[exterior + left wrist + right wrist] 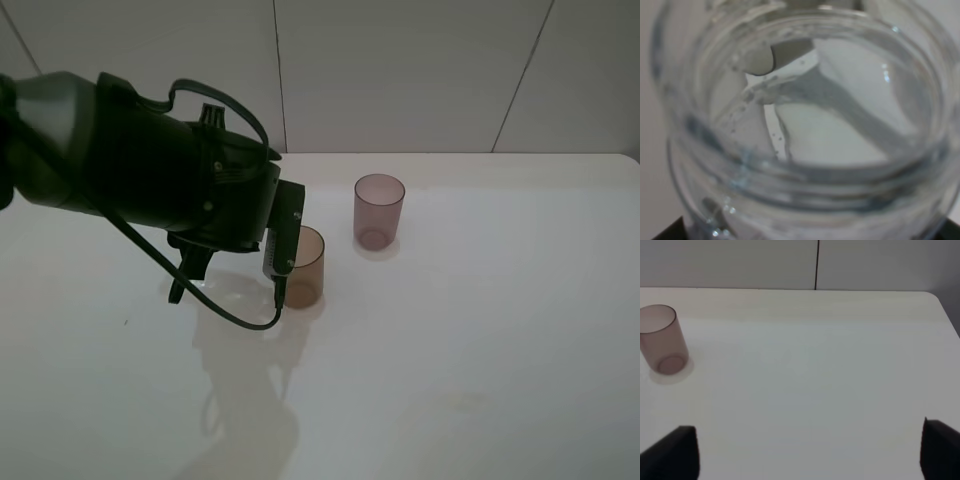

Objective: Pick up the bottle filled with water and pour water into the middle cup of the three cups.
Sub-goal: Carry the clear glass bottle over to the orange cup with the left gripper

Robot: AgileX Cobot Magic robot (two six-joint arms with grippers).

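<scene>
Your left gripper (230,285) is clamped on the bottle (805,125). The bottle fills the left wrist view: clear, colourless walls, a wide neck ringed with thread ridges, and water lying at a slant inside with small bubbles along its edge. Only the gripper's black corners show beneath it there. No writing can be read on the bottle.

In the high view, the bottle is hard to make out under the dark left arm (130,160). You have the gripper hanging above the white table (480,330) just to the left of the middle cup (306,268). One finger (283,240) overlaps that cup's left edge in the picture, but you cannot tell from here whether it touches. A black cable (235,318) loops down in front of the middle cup and to its left.

The middle cup is amber-brown and stands upright on the table. The pinkish-mauve cup (379,210) also stands upright, behind the middle cup and to its right, with a clear gap between them.

Your right gripper (807,447) has its fingers spread wide with nothing between them. It sits low over bare table, well apart from the pinkish-mauve cup on the side away from the middle cup. Beyond the middle cup, the pale wall (400,70) shows thin dark seams.
</scene>
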